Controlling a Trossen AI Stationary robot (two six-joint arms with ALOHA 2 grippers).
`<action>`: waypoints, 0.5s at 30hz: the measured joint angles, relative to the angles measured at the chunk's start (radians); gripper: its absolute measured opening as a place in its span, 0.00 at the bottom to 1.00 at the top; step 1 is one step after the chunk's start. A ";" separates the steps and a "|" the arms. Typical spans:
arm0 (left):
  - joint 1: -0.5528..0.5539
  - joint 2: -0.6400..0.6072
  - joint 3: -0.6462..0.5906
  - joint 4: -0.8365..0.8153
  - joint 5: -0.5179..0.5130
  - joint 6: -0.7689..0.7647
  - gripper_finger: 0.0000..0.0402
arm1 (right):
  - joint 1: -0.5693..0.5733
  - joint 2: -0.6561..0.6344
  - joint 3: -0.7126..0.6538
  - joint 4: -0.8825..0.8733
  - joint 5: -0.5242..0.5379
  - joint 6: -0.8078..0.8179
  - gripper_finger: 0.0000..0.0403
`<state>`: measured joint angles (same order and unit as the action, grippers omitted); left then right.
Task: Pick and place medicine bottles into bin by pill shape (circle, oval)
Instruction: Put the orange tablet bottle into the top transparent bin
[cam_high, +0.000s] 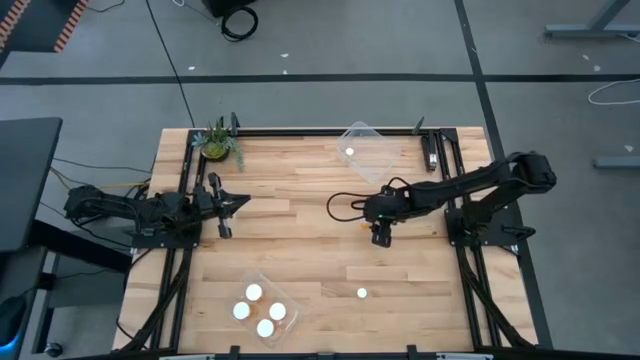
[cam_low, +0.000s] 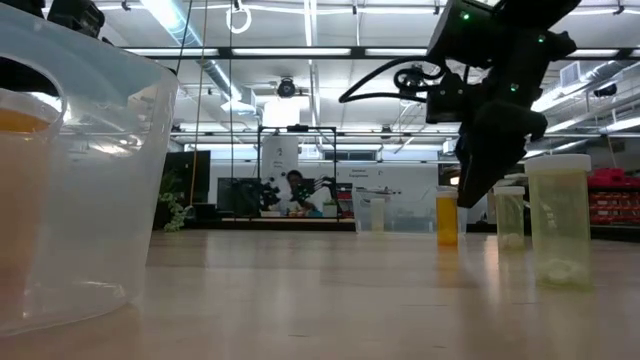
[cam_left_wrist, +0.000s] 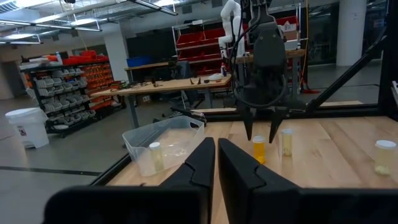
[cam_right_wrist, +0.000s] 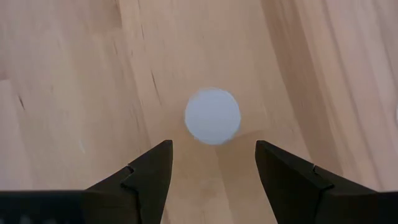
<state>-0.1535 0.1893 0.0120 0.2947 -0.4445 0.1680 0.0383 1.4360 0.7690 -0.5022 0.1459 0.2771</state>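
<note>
White-capped medicine bottle (cam_right_wrist: 212, 116) seen upright on the wooden counter (cam_high: 300, 250), right end effector (cam_right_wrist: 211, 171) held spread open above it, left end effector (cam_left_wrist: 216, 163) kept closed at the counter's left edge.

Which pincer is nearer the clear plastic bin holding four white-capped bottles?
Left. The left pincer waits up-table of that clear plastic bin; the right pincer hangs farther off, over mid-table.

grey floor (cam_high: 330, 40), red shelving (cam_left_wrist: 199, 46), ceiling strip lights (cam_low: 330, 52)
</note>
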 joint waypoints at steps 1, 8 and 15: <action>0.000 0.000 0.000 0.000 0.000 0.000 0.07 | 0.000 0.010 0.009 -0.001 -0.001 -0.001 0.59; 0.000 0.000 0.000 0.000 0.000 0.000 0.08 | -0.006 0.054 0.062 -0.024 0.000 -0.019 0.59; 0.000 0.000 0.000 0.003 0.000 0.000 0.08 | -0.024 0.095 0.080 -0.032 -0.030 -0.015 0.59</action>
<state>-0.1535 0.1890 0.0124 0.2976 -0.4444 0.1680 0.0140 1.5314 0.8486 -0.5344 0.1157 0.2621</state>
